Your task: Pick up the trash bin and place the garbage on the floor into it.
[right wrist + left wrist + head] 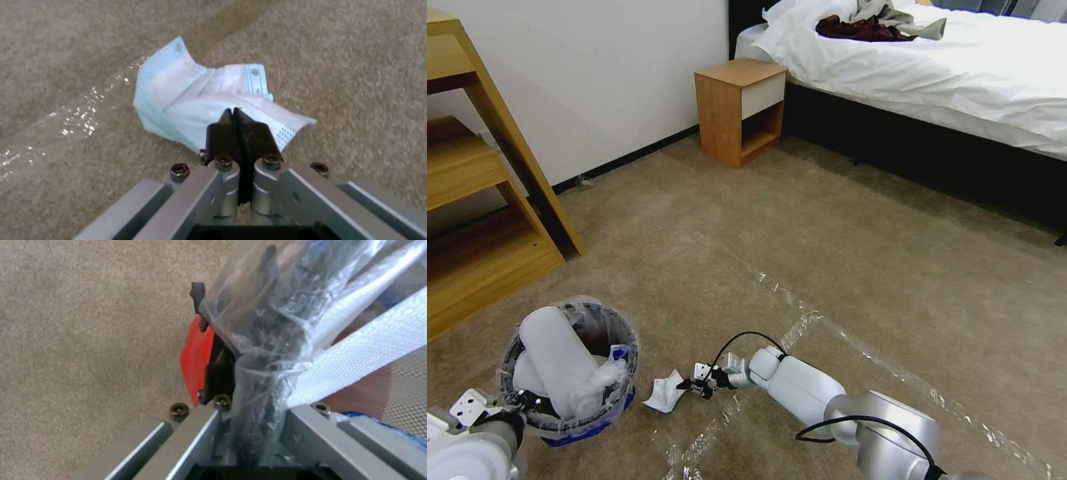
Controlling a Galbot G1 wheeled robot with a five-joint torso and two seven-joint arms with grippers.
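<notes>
— Closest to us, low on the left, that's the left hand (527, 402) clamped on the near rim of the trash bin (620, 333), right?

— Yes. In the left wrist view its fingers (198, 298) pinch the rim and the crinkly plastic bag (267, 350) together. The bin sits down at carpet level in the left foreground, and I can't tell whether it touches the floor (827, 253).

— What's inside it?

— A white slipper (557, 357) standing on end, leaning against the far side, with crumpled clear plastic beside it. Blue print from the bag hangs over the near rim.

— And the other arm?

— The right hand (697, 387) is stretched low over the carpet, just right of the bin. Its fingers (233, 133) are pressed together with only a thin slit between them, and their tips lie over the edge of a crumpled face mask (200, 96), white with pale blue edges. Whether they've actually nipped the mask, I can't tell.

— Where does the mask lie?

— On the carpet between the bin and the right hand, beside a strip of shiny clear tape (75, 123).

— Anything else around?

— A wooden shelf (474, 220) on the left, a small nightstand (740, 107) by the wall, and a bed (947, 73) with white sheets behind
</notes>
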